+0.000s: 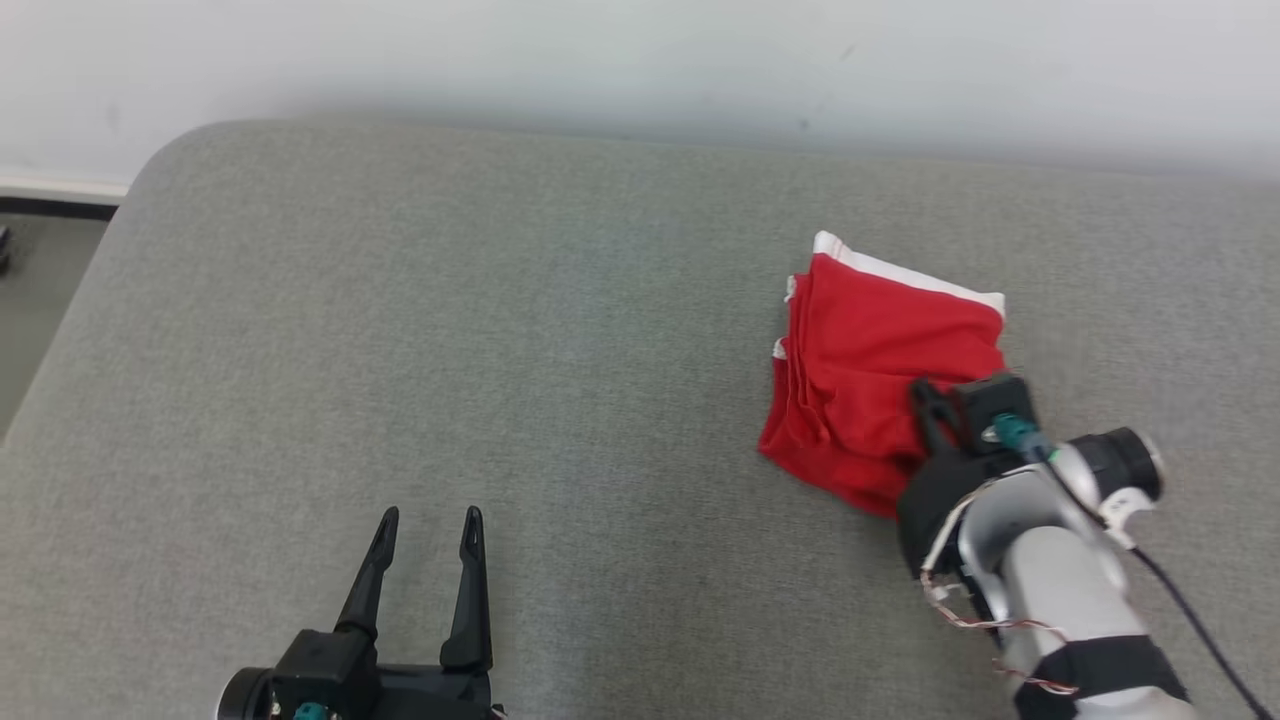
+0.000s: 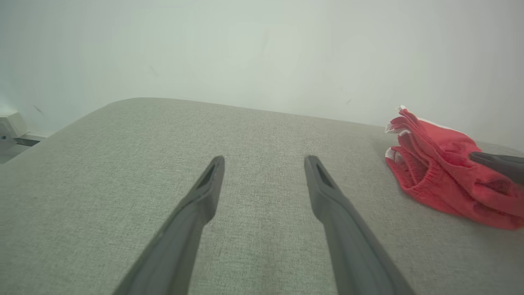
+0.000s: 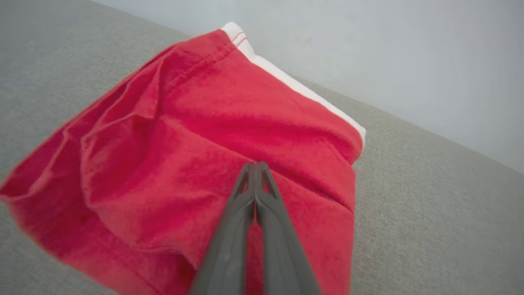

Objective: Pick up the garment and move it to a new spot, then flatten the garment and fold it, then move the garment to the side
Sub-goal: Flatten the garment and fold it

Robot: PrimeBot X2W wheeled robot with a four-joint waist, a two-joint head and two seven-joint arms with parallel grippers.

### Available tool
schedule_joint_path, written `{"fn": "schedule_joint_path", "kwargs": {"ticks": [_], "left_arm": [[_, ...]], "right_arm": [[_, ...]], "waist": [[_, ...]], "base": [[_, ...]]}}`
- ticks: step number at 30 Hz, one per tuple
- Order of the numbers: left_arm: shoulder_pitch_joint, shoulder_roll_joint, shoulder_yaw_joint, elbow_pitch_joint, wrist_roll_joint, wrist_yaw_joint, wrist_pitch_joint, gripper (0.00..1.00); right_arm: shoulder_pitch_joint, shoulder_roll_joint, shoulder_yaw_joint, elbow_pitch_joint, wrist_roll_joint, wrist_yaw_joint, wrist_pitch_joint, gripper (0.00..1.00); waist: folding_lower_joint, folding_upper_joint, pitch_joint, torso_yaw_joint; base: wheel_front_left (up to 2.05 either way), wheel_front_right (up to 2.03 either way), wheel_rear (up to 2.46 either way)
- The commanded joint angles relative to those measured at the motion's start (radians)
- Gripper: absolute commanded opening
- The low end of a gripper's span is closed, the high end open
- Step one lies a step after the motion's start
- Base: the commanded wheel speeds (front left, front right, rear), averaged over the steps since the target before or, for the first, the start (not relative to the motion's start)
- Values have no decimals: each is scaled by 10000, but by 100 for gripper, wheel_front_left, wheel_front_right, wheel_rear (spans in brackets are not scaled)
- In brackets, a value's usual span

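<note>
One garment (image 1: 880, 360), red, with one white band (image 1: 900, 272) along an edge. Two grippers counted: one left gripper (image 1: 431, 514), one right gripper (image 3: 256, 166). Two long dark fingers (image 2: 196, 209) on each, four in all. One pale forearm (image 1: 1060, 580), one dark cable (image 1: 1190, 620) beside it. One grey padded surface (image 1: 500, 350). One pale wall (image 1: 600, 50) behind.

No legible text or markings.

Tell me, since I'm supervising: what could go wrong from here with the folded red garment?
The right pincer is shut atop the folded red cloth garment with white trim; it may hold only the top layer, or nothing, so a lift could unfold it. The open left pincer sits far away over the grey fabric surface, giving no support.
</note>
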Motion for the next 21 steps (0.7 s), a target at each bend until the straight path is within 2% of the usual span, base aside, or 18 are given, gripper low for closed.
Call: {"fn": "schedule_joint_path", "kwargs": {"ticks": [1,9,14,21], "left_arm": [[-81,-12,5,-22,-43,0,-25,100],[-131,-12,43,-46,-127,86,-25,100],[-138,-12,32,-75,-185,115,-25,100],[-129,-10,3,-29,-224,137,-25,100]], "right_arm": [[-135,144,96,141,-70,0,-135,0],[-537,802,1188,1520,-25,0,-883,0],[-707,959,2214,2016,240,0,-1271,0],[-725,996,3822,2027,1481,0,-1439,0]], "waist": [[0,0,124,159],[0,0,255,306],[0,0,248,192],[0,0,178,-24]], "base": [[0,0,0],[0,0,0],[0,0,0],[0,0,0]]}}
